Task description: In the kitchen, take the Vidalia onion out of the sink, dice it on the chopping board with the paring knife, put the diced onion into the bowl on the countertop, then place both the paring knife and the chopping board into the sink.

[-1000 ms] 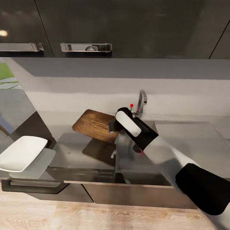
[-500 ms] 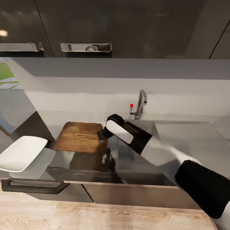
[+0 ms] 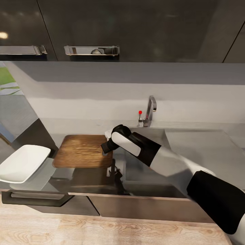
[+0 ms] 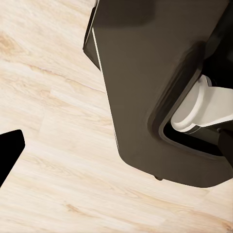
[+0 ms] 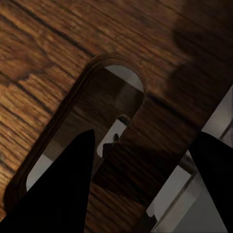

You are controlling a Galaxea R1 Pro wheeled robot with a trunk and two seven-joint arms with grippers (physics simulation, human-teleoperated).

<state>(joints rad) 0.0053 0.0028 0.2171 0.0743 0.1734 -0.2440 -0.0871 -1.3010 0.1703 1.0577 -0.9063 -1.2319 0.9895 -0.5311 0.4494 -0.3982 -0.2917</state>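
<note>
Nearest the robot lay pale wood-grain floor, and the left wrist view looked down on that floor beside the robot's own dark base; one dark finger of the left claw crossed that view's edge, and whether that claw was open or closed could not be told. Beyond the floor ran the dark front edge of the grey surface, with the white bowl sitting at its left end, wholly behind the edge. Next came the chopping board, held level just above the surface and casting a shadow beneath it, its long axis running left to right. The right claw had it by the right-hand end, the end nearest the sink. In the right wrist view the two dark fingers straddled the strip of wood between the slot-shaped handle hole and the board's edge, so the right claw looked clamped on that strip. The board therefore stretched away leftward from the claw, while the basin lay to the claw's right and just below; the right arm was plainly the nearer one. Farthest back stood the chrome tap with its red dot, under dark wall cabinets.
</note>
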